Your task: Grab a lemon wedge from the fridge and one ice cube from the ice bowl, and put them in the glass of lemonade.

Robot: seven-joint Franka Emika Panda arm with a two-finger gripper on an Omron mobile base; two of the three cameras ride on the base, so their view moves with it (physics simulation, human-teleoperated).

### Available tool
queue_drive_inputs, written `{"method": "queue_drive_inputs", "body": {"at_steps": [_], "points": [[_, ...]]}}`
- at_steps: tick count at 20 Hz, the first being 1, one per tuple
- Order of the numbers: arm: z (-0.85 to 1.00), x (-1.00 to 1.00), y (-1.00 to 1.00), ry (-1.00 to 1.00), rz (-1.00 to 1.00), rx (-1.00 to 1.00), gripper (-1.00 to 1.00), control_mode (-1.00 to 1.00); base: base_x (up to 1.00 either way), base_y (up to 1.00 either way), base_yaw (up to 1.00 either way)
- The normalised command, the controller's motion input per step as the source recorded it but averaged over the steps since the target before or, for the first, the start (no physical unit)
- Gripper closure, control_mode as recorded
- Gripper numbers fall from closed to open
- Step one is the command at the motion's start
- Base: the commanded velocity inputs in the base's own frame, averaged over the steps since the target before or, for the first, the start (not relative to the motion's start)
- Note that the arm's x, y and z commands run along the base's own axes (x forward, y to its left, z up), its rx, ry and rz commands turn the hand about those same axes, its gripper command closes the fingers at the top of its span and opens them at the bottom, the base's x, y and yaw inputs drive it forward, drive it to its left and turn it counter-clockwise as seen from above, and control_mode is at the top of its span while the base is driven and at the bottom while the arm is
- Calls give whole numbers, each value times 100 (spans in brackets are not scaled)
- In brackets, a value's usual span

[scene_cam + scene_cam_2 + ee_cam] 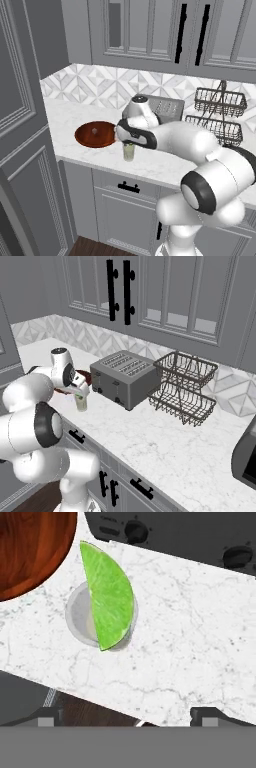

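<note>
Gripper [128, 716] seen w/ tips spread wide, nothing clamped. Wedge [109, 596] seen directly over glass [80, 614], beside bowl [30, 547] on counter [190, 637].

A white marbled tabletop [75, 122] is backed by a wall tiled in a grey-white diamond pattern [95, 87]. Panelled grey upper cabinets [165, 291] with black handles [118, 290] are mounted above; matching base cabinets [120, 210] are set below. Dark wooden floor [95, 248] is seen at the near left.
</note>
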Motion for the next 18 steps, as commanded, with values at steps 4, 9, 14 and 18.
{"method": "queue_drive_inputs", "body": {"at_steps": [4,9,14,18], "points": [[61,-85,-32,5,0,16,-100,-100,0,0,0],[98,-63,-31,16,0,20,-100,-100,0,0,0],[58,-67,-11,4,-5,14,-100,-100,0,0,0],[21,-93,-20,0,-25,13,-100,-100,0,0,0]]}}
